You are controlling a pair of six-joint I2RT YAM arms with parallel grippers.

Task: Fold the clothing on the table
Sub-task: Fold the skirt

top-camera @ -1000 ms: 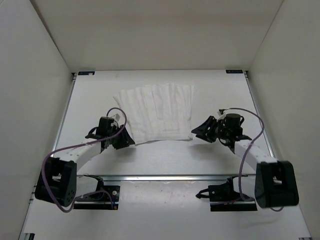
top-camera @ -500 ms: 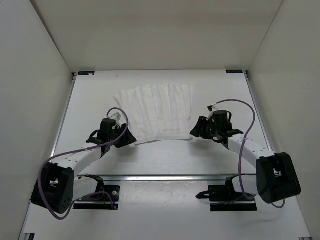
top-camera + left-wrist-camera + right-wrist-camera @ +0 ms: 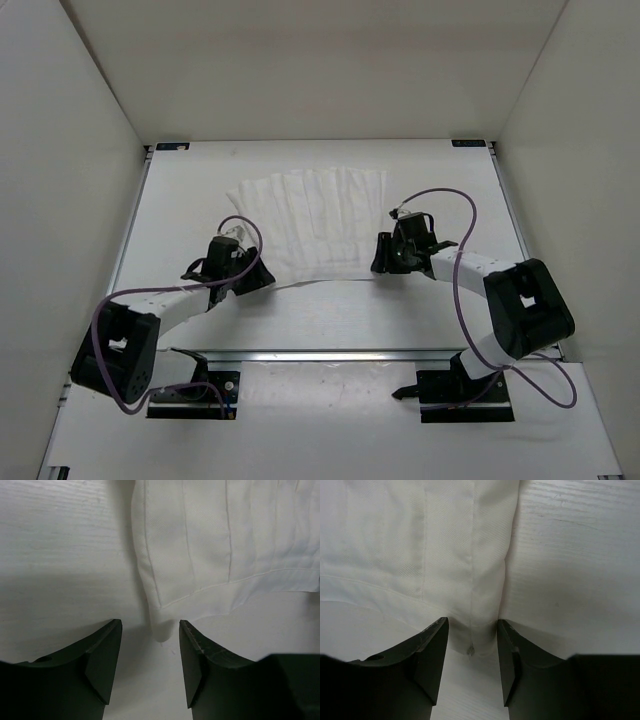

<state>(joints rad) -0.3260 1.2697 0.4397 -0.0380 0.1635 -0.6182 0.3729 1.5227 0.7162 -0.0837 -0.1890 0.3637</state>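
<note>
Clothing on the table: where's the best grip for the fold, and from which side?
Take the clothing by its two near hem corners, coming in low from the near edge of the table. It lies flat, so likely only edges offer a pinch. The left gripper and right gripper line up there, open jaws on either side of a corner each.

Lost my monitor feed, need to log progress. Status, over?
Both open: left gripper straddles near-left corner of clothing, right gripper near-right corner. Clothing spread flat on table. Nothing in the way.
</note>
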